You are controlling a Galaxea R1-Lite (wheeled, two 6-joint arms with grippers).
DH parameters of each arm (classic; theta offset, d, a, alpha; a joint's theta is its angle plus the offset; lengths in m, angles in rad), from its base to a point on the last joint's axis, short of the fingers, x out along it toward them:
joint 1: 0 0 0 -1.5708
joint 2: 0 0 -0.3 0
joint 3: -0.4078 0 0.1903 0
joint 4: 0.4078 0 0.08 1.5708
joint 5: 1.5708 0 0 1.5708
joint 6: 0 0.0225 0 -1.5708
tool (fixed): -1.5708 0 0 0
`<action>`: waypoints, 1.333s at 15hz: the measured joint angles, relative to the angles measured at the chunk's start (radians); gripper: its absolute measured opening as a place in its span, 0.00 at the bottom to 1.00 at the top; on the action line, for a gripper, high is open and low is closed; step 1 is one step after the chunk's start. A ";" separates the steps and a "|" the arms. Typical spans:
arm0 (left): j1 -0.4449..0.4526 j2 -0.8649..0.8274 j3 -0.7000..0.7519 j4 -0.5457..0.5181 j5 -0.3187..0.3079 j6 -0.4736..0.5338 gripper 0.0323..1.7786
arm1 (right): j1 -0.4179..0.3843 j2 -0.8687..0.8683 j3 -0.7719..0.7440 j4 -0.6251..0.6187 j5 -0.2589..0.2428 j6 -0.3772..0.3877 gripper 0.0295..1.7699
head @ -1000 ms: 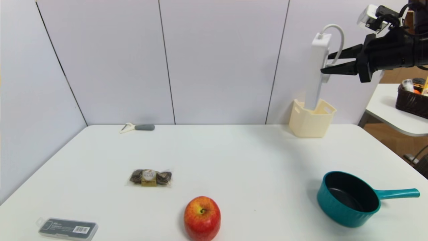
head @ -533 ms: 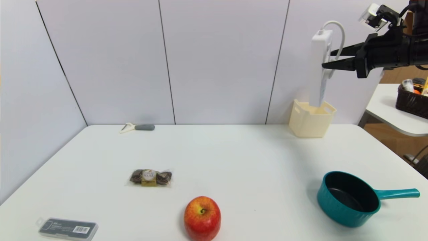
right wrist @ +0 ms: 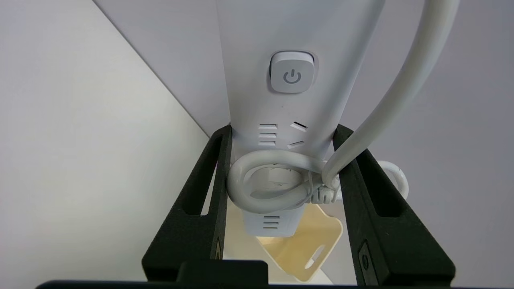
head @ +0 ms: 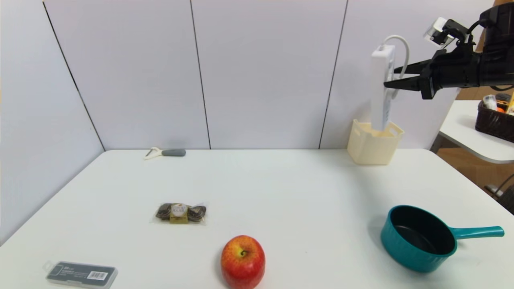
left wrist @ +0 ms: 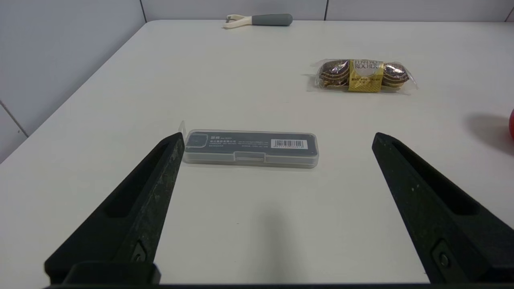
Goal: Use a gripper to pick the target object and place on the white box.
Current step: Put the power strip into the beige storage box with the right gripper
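The target object, a long white power strip (head: 379,88), hangs upright with its cord looped at the top. My right gripper (head: 391,78) is shut on its sides from the right, near its upper end. In the right wrist view the fingers (right wrist: 219,168) clamp the strip (right wrist: 281,80) below its round button, with the coiled cord between them. The strip's lower end sits at the opening of the white box (head: 373,144), which shows directly beneath it (right wrist: 317,237). My left gripper (left wrist: 277,136) stands open low over the table's front left.
A teal saucepan (head: 417,239) sits at the front right. An apple (head: 243,261), a chocolate pack (head: 180,212), a grey barcode case (head: 82,274) and a peeler (head: 166,152) lie on the table. A side table with a basket (head: 494,120) stands to the right.
The right gripper has carried the strip a little farther back toward the wall. The strip still hangs nearly upright over the box. The left arm has not moved.
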 joint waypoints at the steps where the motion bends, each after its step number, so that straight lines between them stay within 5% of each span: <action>1: 0.000 0.000 0.000 0.000 0.000 0.000 0.95 | -0.003 0.006 0.000 -0.014 0.000 0.001 0.45; 3: 0.000 0.000 0.000 0.000 0.000 0.000 0.95 | -0.004 0.017 -0.001 -0.044 0.002 0.015 0.04; 20: 0.000 0.000 0.000 0.000 0.000 0.000 0.95 | -0.007 0.066 0.000 -0.074 0.002 0.027 0.04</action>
